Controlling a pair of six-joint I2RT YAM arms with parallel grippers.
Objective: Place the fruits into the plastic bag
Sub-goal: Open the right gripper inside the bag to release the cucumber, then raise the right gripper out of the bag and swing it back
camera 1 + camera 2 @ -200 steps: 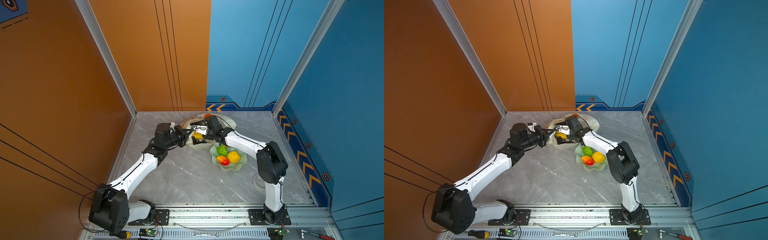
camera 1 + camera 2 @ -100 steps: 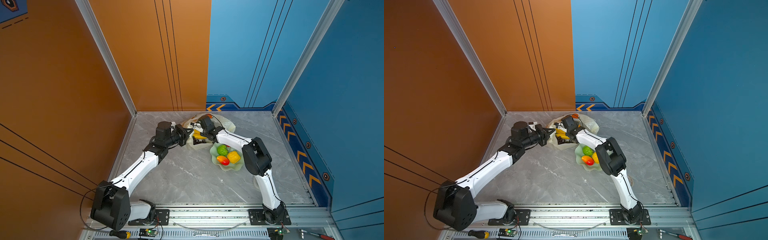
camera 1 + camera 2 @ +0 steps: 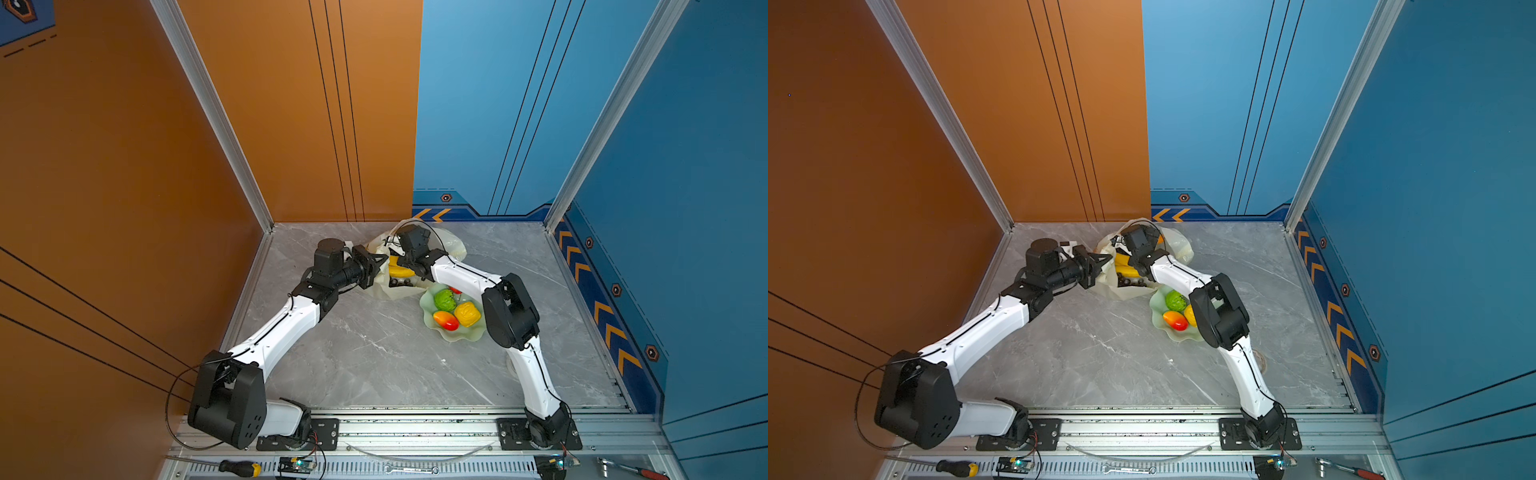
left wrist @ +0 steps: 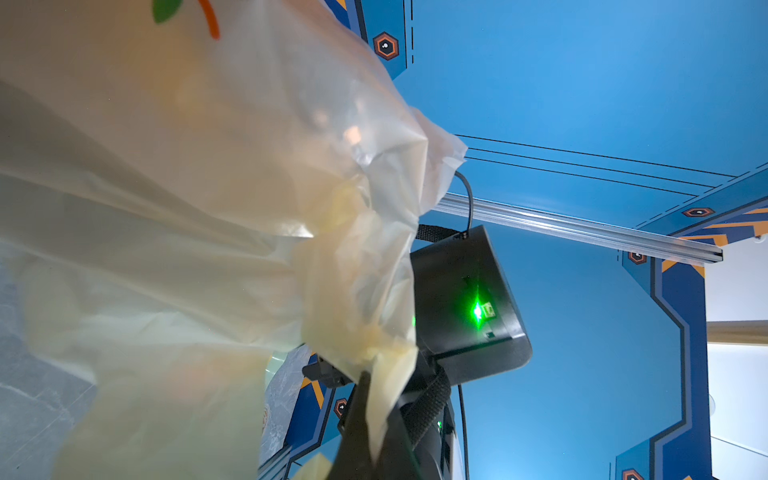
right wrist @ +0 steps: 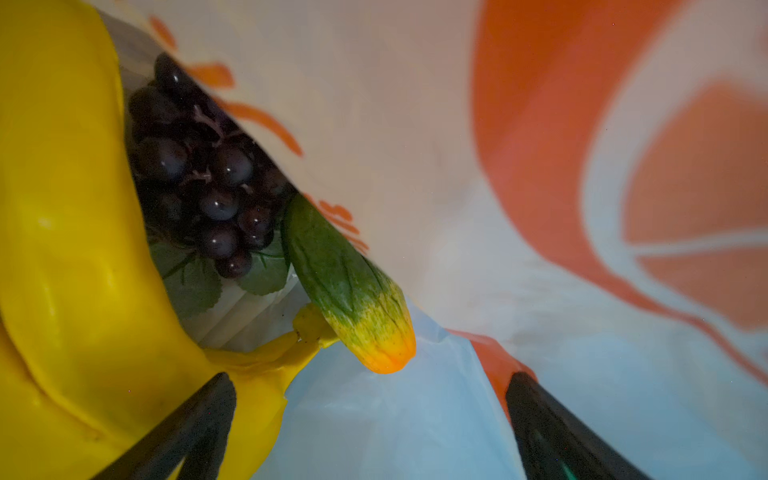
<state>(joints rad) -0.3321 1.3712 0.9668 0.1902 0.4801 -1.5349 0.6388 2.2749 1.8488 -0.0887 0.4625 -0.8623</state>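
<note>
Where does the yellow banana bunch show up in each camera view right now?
Both top views: the banana bunch lies in the open mouth of the plastic bag.
Left wrist: not discernible behind the plastic bag.
Right wrist: it fills one side, beside the grape cluster and papaya.
Shared landmark: the plastic bag, in every view.

Both top views bright and sharp; wrist views blur the near plastic bag [image 4: 166, 208].

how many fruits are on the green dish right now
3 in clear view: a bumpy green fruit at the dish's far side, a yellow lumpy fruit beside the right arm, a red-yellow mango nearest the front. A red sliver under the arm may be a fourth.
</note>
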